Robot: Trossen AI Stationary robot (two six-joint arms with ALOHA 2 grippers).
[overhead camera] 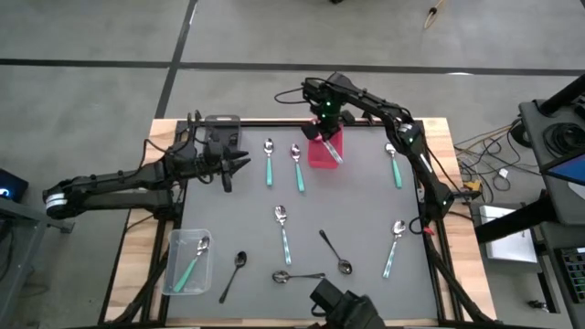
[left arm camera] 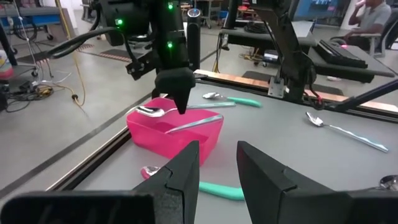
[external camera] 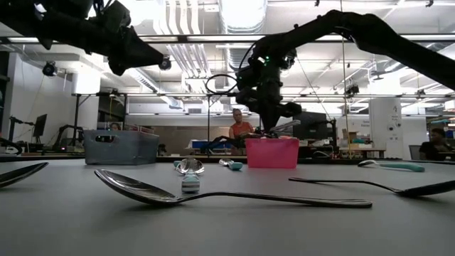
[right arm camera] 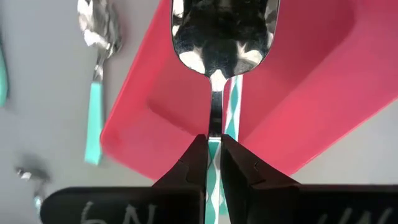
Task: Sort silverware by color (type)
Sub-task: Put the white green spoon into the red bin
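Note:
My right gripper is over the red bin at the table's far middle, shut on a spoon with a shiny bowl. A teal patterned strip runs beside its stem; whether it belongs to this spoon, I cannot tell. My left gripper hovers open near the grey bin, touching nothing. Teal-handled spoons and dark spoons lie flat on the mat. My right gripper pinches the spoon's thin stem just behind the bowl, between its two fingers. The fingers come from above, pointing down, and stand across the spoon. The spoon slants just above the red bin's rim; whether it touches the bin, I cannot tell.
A clear bin at the near left holds a teal-handled spoon. The grey bin stands at the far left. A dark camera mount sits at the near edge. People sit in the room beyond the table.

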